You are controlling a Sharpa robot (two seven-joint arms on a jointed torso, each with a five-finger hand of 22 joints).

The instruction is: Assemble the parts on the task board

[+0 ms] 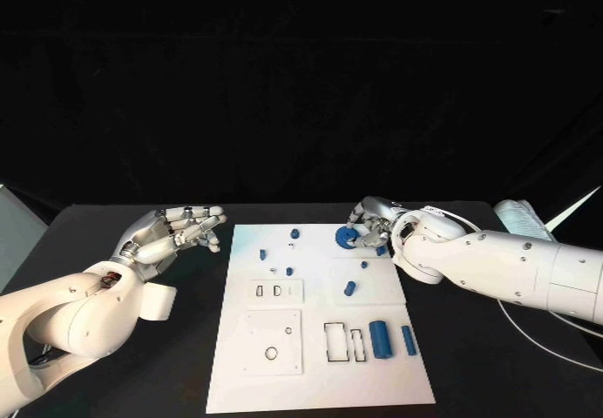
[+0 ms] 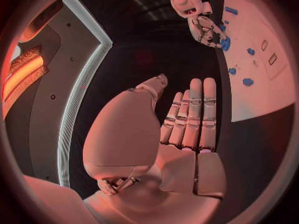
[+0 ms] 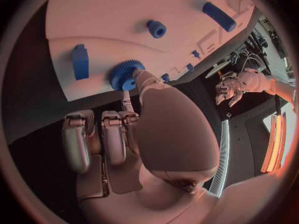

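Most small blue parts (image 1: pixel 377 339) lay loose on the white task board (image 1: pixel 321 383); right hand (image 1: pixel 369 228) pinched a blue toothed gear (image 1: pixel 348 237) near its far edge; left hand (image 1: pixel 176 235) hovered empty, fingers apart.

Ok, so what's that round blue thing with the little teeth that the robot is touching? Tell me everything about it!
It is a blue gear, round like a wheel, with tiny teeth all around its rim. It looks like plastic. It sits at the far right edge of the white task board, near the corner. The right hand is on it: in the right wrist view one finger presses its rim while the others stay curled back. Whether it is lying flat or lifted a little, I cannot tell.
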